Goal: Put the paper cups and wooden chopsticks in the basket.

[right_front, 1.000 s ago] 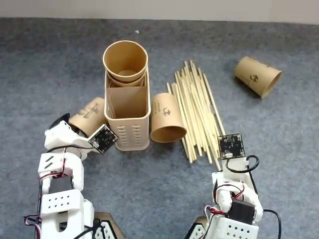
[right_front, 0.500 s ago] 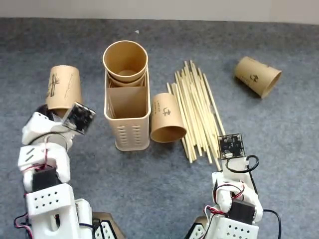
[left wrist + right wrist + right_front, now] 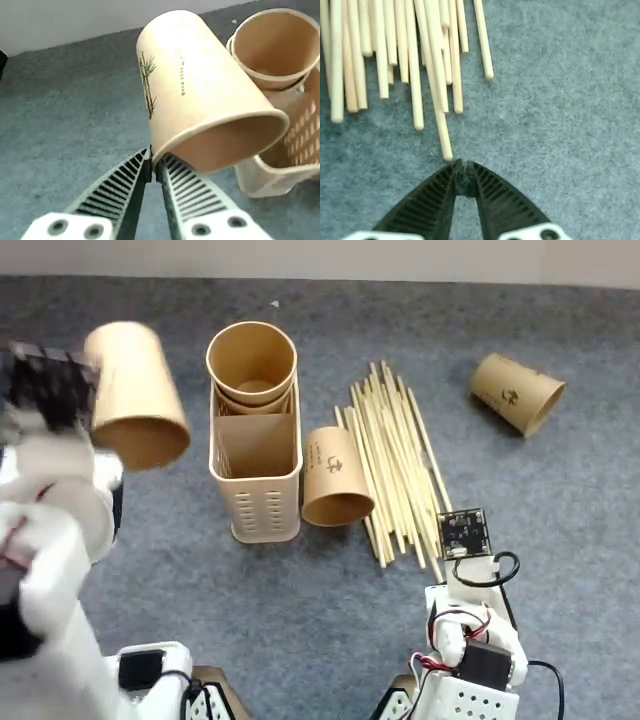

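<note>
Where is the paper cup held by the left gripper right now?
In the high view the paper cup hangs tilted in the air, left of the basket and its stacked cups; the left gripper pinches its rim.

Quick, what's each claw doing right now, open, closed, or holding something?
Left claw: closed on the rim of a paper cup.
Right claw: closed, holding nothing, tips near the chopsticks.

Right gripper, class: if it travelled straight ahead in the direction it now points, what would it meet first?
Most likely the near end of one wooden chopstick, lying just ahead of the right gripper; its height above the carpet is unclear.
</note>
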Robot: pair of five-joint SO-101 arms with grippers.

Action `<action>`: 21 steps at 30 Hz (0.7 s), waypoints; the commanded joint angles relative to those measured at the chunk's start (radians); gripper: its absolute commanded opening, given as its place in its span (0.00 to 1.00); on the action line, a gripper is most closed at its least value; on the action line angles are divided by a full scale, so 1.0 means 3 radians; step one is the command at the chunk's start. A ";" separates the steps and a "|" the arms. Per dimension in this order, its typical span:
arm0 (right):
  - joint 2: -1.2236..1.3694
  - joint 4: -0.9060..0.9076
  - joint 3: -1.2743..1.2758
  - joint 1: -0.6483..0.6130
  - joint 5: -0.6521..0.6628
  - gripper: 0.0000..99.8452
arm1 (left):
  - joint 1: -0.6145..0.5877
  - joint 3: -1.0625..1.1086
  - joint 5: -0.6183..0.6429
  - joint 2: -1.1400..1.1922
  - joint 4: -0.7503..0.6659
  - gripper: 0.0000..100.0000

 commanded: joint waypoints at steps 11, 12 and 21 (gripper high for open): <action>-0.0013 -0.0038 0.0478 0.0033 0.0026 0.01 | 0.1864 -0.2933 0.1371 0.1782 0.0189 0.01; -0.0013 -0.0038 0.0478 0.0033 0.0026 0.01 | 0.1915 -0.2928 0.1463 0.1808 0.0194 0.01; -0.0013 -0.0038 0.0478 0.0033 0.0026 0.01 | 0.1562 -0.2038 0.1959 0.1767 0.0205 0.03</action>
